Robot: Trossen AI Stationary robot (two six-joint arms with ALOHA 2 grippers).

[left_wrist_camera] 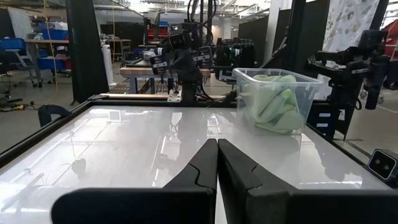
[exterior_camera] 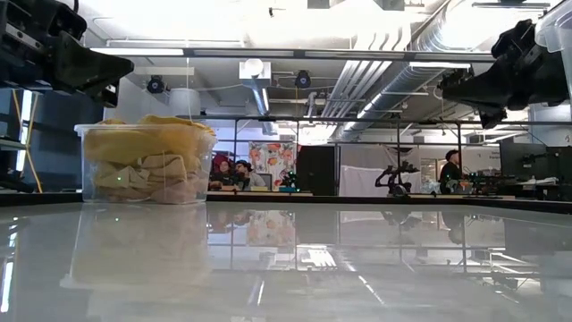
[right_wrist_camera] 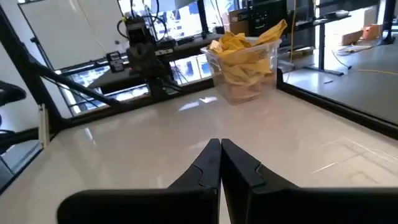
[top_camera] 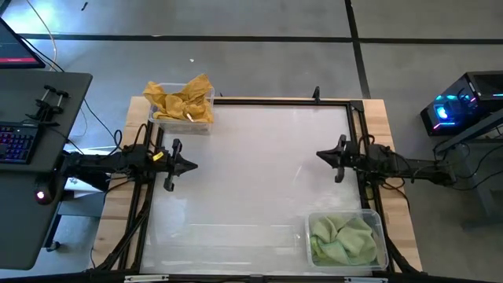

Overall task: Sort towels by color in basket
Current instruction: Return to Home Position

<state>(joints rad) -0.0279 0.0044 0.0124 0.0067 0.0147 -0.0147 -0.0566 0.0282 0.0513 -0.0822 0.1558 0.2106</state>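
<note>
No towel lies loose on the table (top_camera: 251, 173), so the sorting looks finished and the step in hand appears to be parking the arms.

The yellow towels (top_camera: 185, 98) are heaped in a clear bin (top_camera: 181, 123) at the far left corner, spilling above its rim. The green towels (top_camera: 342, 240) fill a second clear bin (top_camera: 346, 214) at the near right corner.

The left gripper (top_camera: 187, 165) hangs over the left edge of the table, pointing inward, well apart from both bins. The right gripper (top_camera: 322, 155) mirrors it at the right edge. In each wrist view the two dark fingers are pressed together with nothing between them.

The next move likely calls for no grasp at all. Each arm only needs to settle at its side and stay clear of the bin nearest to it.

Several things are hard to make out. The towels are crumpled on top of one another, so they cannot be counted in either bin. In the low view the bottom layer of the yellow bin looks paler, nearer to peach, but whether it is another colour or only shadow cannot be told. That view cuts off both arms at its upper corners, though their fingertips do show there, and the green bin is not clearly in it. The green towels are seen through a cloudy plastic wall in the left wrist view.
</note>
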